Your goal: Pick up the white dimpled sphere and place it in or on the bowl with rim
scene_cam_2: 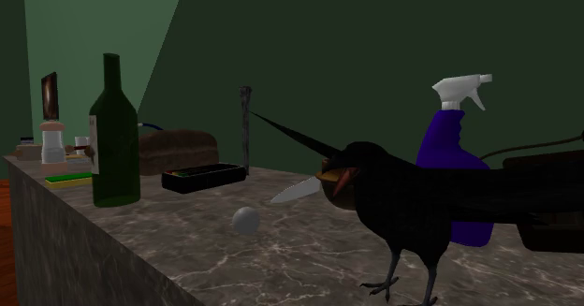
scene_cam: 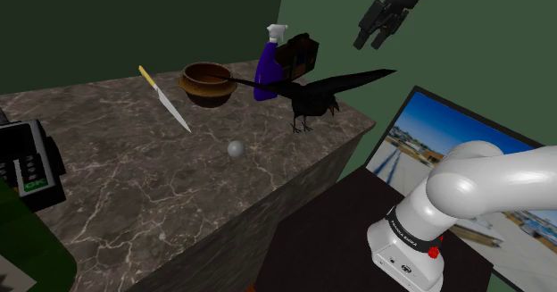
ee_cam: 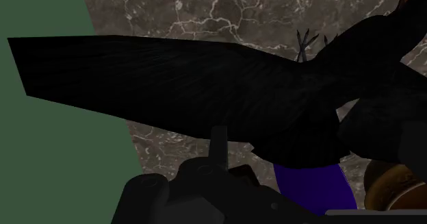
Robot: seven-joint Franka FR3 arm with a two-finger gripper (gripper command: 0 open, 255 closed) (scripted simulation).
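In the shoulder view, the small pale grey sphere (scene_cam: 235, 148) lies on the brown marble counter (scene_cam: 134, 192). It is at five o'clock from the brown rimmed bowl (scene_cam: 207, 83) and eight o'clock from the black crow figure (scene_cam: 312, 103). The all-black gripper (scene_cam: 371, 40) hangs high at one o'clock of the crow, fingers spread, grasping nothing.

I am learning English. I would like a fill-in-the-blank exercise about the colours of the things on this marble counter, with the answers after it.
1. The white sphere lies on the counter, outside the ____ bowl.
2. The spray bottle next to the bowl has a ____ body.
3. The knife on the counter has a ____ handle.
4. The bird standing near the spray bottle is ____.

Missing words: brown; purple; yellow; black.
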